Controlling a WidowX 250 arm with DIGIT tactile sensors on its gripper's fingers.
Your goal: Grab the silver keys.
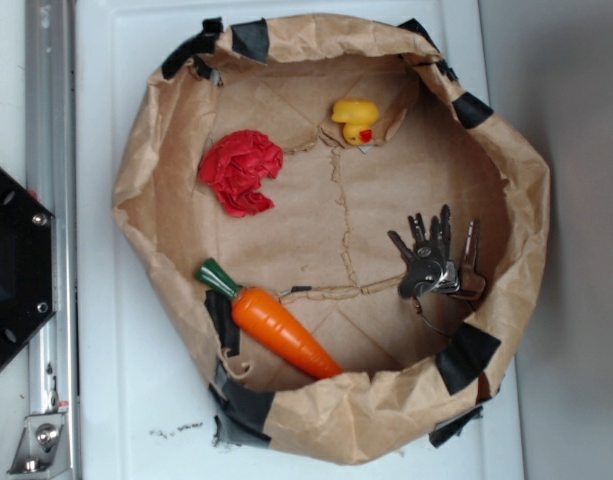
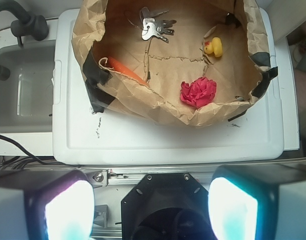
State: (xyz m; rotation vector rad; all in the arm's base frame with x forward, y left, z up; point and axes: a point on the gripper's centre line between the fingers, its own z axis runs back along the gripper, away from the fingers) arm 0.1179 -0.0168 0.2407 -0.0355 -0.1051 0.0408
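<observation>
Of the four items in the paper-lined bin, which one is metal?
The silver keys, a fanned bunch on a ring by the bin wall. The carrot, yellow duck and crumpled red piece are brightly coloured.

silver keys (image 1: 434, 262), grey metal bunch on ring w/ thin wire loop, fanned flat on brown paper

Exterior view, all inside paper bin (image 1: 146, 200) on the tray (image 1: 116, 400): silver keys (image 1: 436, 265) at 3 o'clock near the wall, carrot (image 1: 276, 322) at 7, crumpled paper (image 1: 240, 172) at 10, duck (image 1: 357, 121) at 12.
</observation>
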